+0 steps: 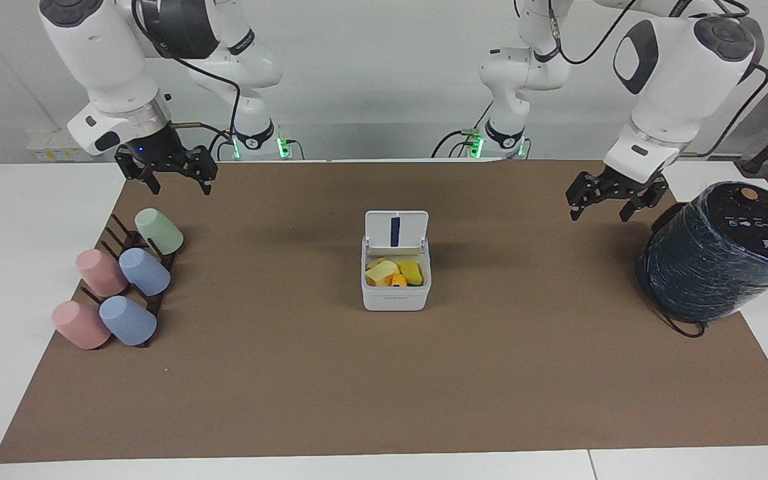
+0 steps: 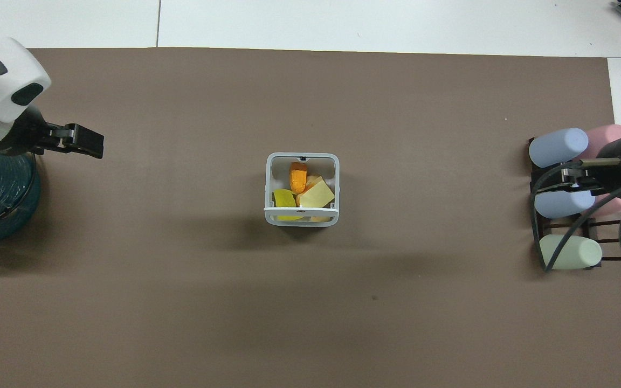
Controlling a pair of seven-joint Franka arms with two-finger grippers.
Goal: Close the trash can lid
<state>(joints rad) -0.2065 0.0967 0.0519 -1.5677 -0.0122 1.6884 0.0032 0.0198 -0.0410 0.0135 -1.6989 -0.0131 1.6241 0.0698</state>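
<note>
The small white trash can stands in the middle of the brown mat and also shows in the overhead view. It holds yellow and orange pieces. Its lid stands upright on the edge nearer to the robots, with the dark blue strip showing; from overhead it is seen edge-on. My left gripper is open and empty in the air over the mat beside the dark cylinder, well apart from the can; it also shows overhead. My right gripper is open and empty, in the air over the cup rack.
A large dark cylinder wrapped in film stands at the left arm's end of the table. A dark rack with several pastel cups lies at the right arm's end. A brown mat covers the table.
</note>
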